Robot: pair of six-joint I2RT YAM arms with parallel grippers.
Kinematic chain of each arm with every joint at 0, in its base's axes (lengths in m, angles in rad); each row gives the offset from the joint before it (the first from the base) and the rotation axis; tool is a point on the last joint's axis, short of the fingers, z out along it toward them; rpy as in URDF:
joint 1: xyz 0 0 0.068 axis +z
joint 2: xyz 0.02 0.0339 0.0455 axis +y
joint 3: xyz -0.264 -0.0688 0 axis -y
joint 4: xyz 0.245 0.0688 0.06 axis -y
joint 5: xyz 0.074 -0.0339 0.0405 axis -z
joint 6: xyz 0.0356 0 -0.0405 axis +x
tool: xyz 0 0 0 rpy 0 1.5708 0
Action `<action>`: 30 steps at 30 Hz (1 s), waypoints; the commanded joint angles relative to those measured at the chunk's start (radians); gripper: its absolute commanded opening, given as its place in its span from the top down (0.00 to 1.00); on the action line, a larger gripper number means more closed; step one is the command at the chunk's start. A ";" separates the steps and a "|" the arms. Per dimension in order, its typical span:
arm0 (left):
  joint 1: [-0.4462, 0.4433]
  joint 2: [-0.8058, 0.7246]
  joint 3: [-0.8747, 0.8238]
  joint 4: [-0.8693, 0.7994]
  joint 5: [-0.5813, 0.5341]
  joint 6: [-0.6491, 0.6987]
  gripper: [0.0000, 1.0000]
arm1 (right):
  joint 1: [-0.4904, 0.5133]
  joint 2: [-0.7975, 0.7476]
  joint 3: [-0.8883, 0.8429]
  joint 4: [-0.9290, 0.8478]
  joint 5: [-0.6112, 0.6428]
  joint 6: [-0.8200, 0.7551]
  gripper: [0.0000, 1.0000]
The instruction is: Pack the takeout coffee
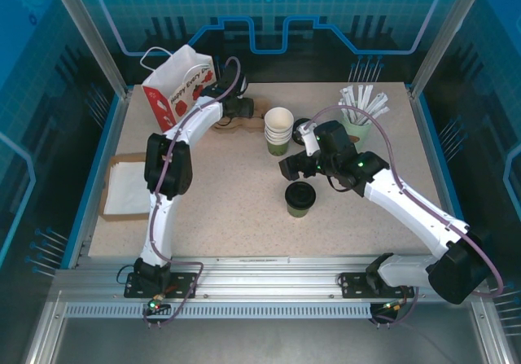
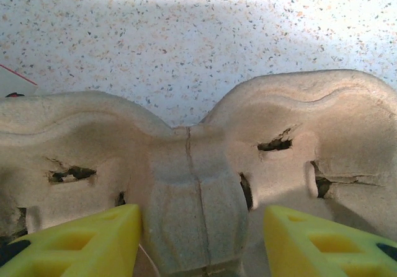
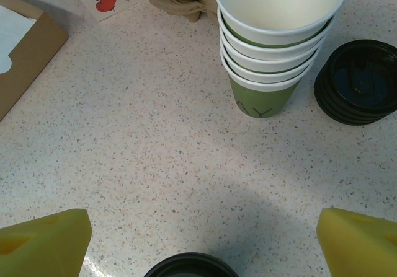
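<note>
The takeout coffee [image 1: 300,199], a small green cup under a black lid, stands mid-table, and its lid edge [image 3: 191,266] shows at the bottom of the right wrist view. My right gripper [image 1: 291,167] hangs just behind it, open wide, with bare tabletop between its yellow fingers [image 3: 46,243]. At the back by the bag, my left gripper [image 1: 242,107] is open. It straddles the middle post of a moulded pulp cup carrier [image 2: 198,184]. The left finger [image 2: 93,243] sits close to the post and the right finger [image 2: 316,243] stands a gap away.
A stack of lidless green cups [image 1: 278,129] and a pile of black lids [image 3: 360,82] stand behind the coffee. A holder of white sticks [image 1: 358,111] is at the back right, a red-and-white paper bag [image 1: 175,87] at the back left, and a shallow brown box [image 1: 126,186] at the left edge.
</note>
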 commanded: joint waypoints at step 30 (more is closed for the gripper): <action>-0.014 -0.028 0.056 -0.053 -0.059 0.034 0.51 | 0.016 0.000 -0.025 0.002 -0.006 0.007 0.05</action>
